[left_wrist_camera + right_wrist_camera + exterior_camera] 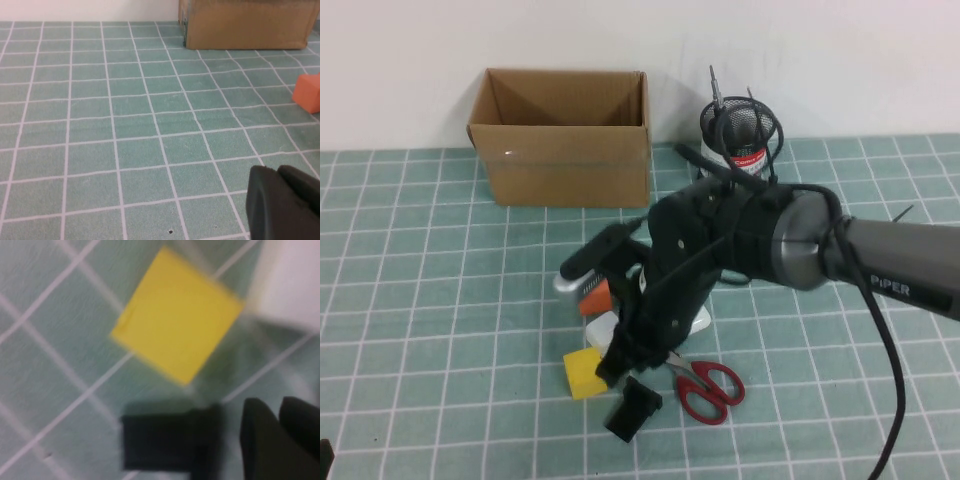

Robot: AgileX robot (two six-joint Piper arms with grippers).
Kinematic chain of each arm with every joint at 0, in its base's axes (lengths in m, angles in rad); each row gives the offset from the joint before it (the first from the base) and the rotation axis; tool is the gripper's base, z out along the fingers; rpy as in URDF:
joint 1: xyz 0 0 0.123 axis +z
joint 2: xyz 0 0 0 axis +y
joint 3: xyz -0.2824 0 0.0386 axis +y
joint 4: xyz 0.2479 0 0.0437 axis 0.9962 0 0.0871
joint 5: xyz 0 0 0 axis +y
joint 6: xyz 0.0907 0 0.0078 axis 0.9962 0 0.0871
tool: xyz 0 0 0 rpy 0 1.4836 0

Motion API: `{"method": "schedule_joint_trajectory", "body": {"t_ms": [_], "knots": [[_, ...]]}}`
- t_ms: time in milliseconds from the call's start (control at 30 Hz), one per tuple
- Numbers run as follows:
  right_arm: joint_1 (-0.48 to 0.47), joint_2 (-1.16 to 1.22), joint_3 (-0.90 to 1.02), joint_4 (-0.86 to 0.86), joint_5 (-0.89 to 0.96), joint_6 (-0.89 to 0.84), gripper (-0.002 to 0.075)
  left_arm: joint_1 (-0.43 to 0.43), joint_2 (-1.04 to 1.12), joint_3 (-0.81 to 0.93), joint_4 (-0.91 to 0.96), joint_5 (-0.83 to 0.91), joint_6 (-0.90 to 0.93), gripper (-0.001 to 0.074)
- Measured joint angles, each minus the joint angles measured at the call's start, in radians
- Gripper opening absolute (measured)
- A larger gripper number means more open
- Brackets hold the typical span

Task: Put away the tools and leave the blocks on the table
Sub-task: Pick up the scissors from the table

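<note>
Two tools stand in the mesh cup (740,135); scissors (705,385) remain on the table (420,300). Right gripper (620,362) hovers over the yellow block (583,373), fingers together, empty. Left gripper (282,205): raised above the table, closed and empty.

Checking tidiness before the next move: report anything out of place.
The red-handled scissors lie loose on the table by the yellow block, not stowed. The right end effector hovers beside them; the left end effector is raised above the table.
</note>
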Motion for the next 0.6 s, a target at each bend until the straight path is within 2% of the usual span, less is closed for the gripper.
{"method": "schedule_joint_trajectory", "body": {"t_ms": [367,600], "knots": [[-0.035,0.083,-0.170,-0.091,0.155,-0.058,0.0192,0.000,0.000,0.000,0.000,0.000,0.000,-0.0004],[-0.037,0.163,-0.254,-0.096,0.210,-0.134,0.0210,0.000,0.000,0.000,0.002,0.000,0.000,-0.0004]]}}
